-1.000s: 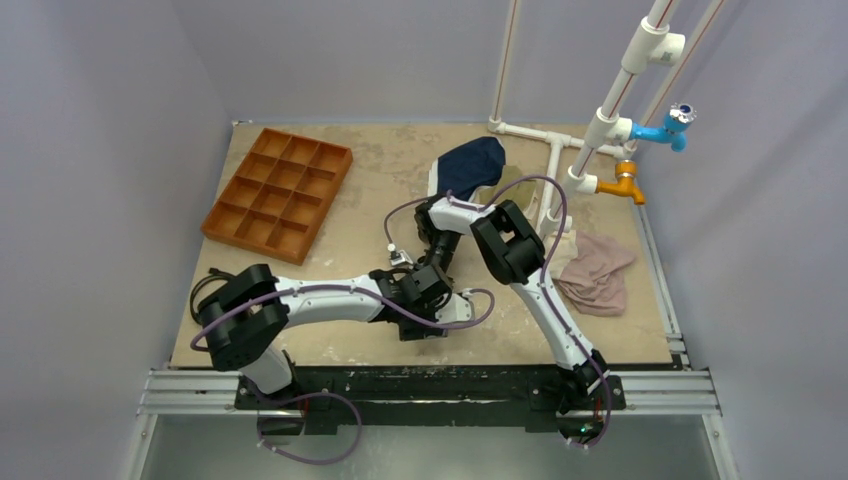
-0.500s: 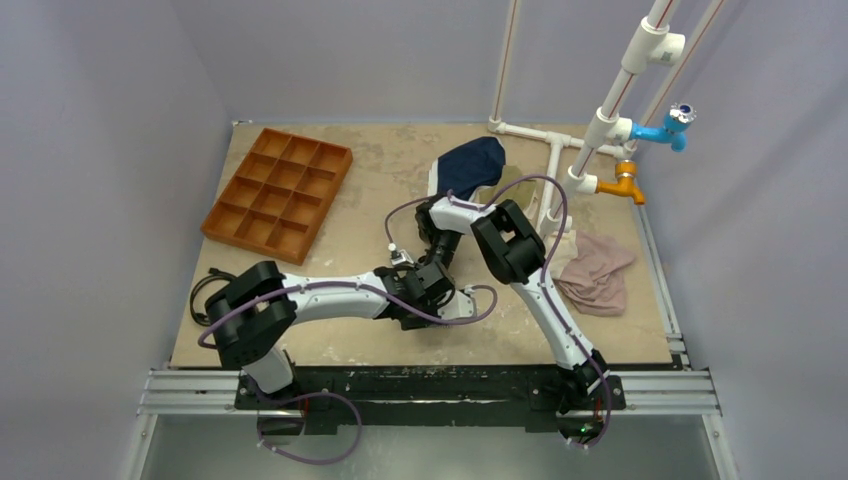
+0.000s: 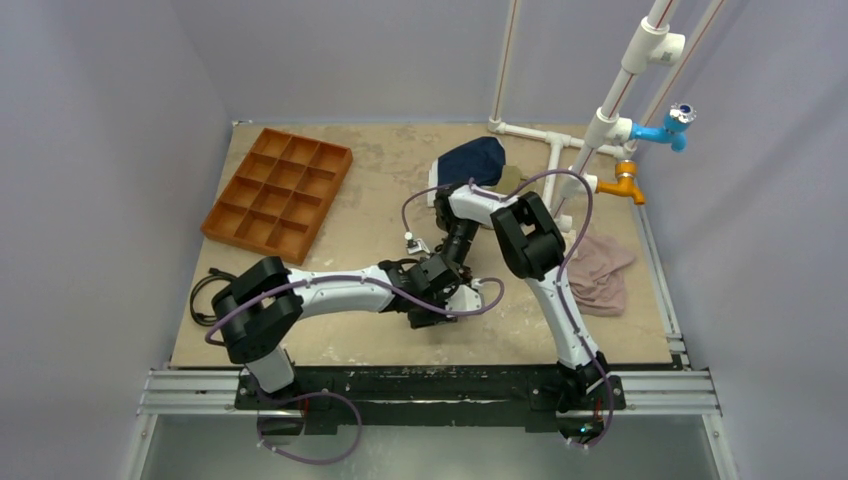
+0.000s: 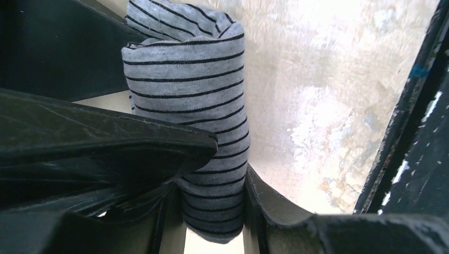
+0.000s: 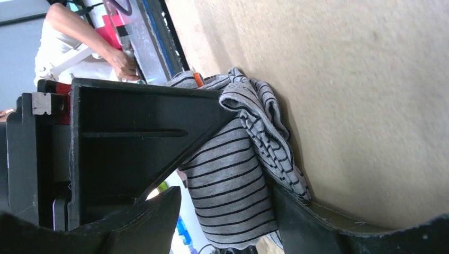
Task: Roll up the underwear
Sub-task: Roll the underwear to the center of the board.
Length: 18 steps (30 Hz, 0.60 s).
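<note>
near edge: both arms reach in from their bases and meet mid-table [image 3: 350, 340], slightly right of centre.

the underwear [image 4: 185, 95] lies there on the bare surface, already wound into a short, fat striped roll. judged late in the task: rolling looks done, and what's left is keeping it tight.

left gripper [image 4: 212, 203]: clamped on the roll, 1 finger each side. the cloth narrows where it's pinched, so the hold looks firm. likely placed this way to stop the roll springing loose.

right gripper [image 5: 227, 211]: its 2 fingers straddle the same roll from the other end, with a loose striped flap draped against the table side. can't tell if the jaws press or merely bracket it. 1 finger touches cloth, the other looks just beside it.

risk, my guess: the loose flap unwinds if both let go.

further out: orange divided tray [image 3: 275, 195] far left, well apart. navy garment [image 3: 470, 160] behind the right arm, pink garment [image 3: 600, 275] at right. white pipes [image 3: 600, 125] with 2 taps at the far right corner.
</note>
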Tool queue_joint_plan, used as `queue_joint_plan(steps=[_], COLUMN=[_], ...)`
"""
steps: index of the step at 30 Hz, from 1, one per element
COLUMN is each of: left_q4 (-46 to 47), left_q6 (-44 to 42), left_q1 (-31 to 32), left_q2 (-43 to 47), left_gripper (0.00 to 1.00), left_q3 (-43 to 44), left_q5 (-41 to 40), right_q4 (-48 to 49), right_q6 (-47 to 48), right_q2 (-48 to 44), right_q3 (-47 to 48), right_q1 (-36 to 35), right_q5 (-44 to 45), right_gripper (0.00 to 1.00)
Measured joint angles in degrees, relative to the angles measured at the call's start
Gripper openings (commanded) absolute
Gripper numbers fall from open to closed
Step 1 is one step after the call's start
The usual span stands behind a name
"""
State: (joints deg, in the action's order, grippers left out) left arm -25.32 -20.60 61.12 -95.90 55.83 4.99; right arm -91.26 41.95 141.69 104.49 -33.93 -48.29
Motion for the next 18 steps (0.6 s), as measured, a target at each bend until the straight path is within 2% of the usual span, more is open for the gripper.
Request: queue_joint_plan(steps=[6,10,11,12,13,18], left_q4=[0.07,-0.5,-0.66,-0.79,-0.96,-2.69], left_q6=[-0.22,-1.25,-1.51,-1.7,-2.05,-4.0], left_q1=[-1.36,-1.79,-1.79,-1.79,-1.77,-1.42], left_q2=[-2.25,-3.48,-3.56,-3.65,-3.69,-4.15], left_gripper=[0.0,0.0,0.0,0.0,0.0,0.0], left_q3=[2.45,4.2,4.55,4.83,5.16,6.99], left_q5=[4.39,6.6,6.99,7.28,7.72,8.98], right_q4=[0.59,0.39,0.2,0.09,-0.04,-0.07], right_q6=[0.35,0.52,0.59,0.72,0.81,1.68], right_q2=[-2.21,-2.75,-2.95,-3.17,-3.43,-5.09], right_q3=[-2.56,-3.8,-4.17,-4.59,-4.98,-5.99], right_q1=[1.66,2.8,3.08,3.34,3.56,4.07], right_q5=[2.62,3.39,3.43,3.56,3.78,5.68], right_gripper=[0.76,0.85,0.89,0.97,0.99,0.99])
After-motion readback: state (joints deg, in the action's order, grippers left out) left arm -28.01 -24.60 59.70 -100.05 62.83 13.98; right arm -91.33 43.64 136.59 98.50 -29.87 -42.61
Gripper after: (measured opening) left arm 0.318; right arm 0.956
